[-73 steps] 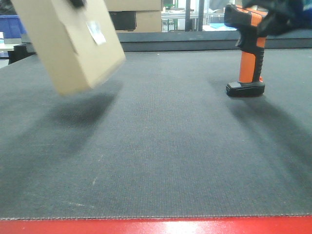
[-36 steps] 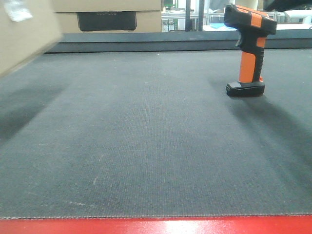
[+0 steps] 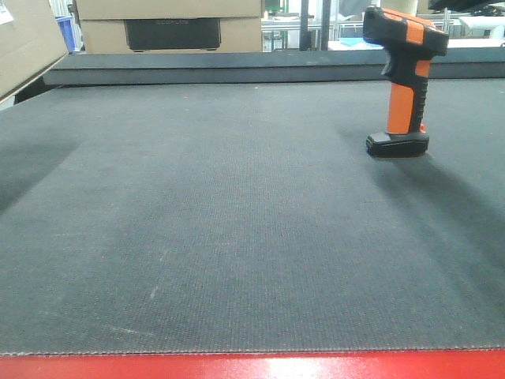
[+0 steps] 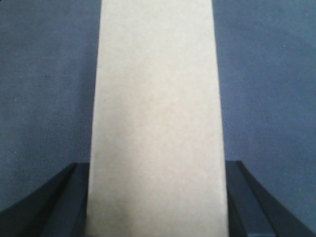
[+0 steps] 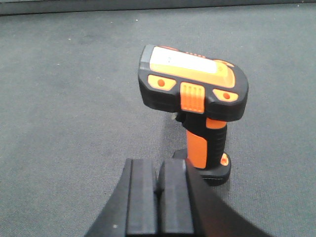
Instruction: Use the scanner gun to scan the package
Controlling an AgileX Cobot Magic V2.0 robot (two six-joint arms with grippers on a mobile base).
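Package (image 4: 155, 98) sits clamped in the left gripper (image 4: 157, 197); right gripper (image 5: 159, 197), jaws closed and empty, should open and grasp the upright scanner gun (image 5: 195, 98) squarely by its handle.

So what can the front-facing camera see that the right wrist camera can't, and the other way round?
Only the front-facing view shows a corner of the package, raised at the upper left, a larger cardboard box behind the table, and the table's red front edge. Only the right wrist view shows that the right gripper is shut and empty, and the orange buttons on the head of the scanner gun. Both show the scanner gun standing upright on its base on the dark mat.
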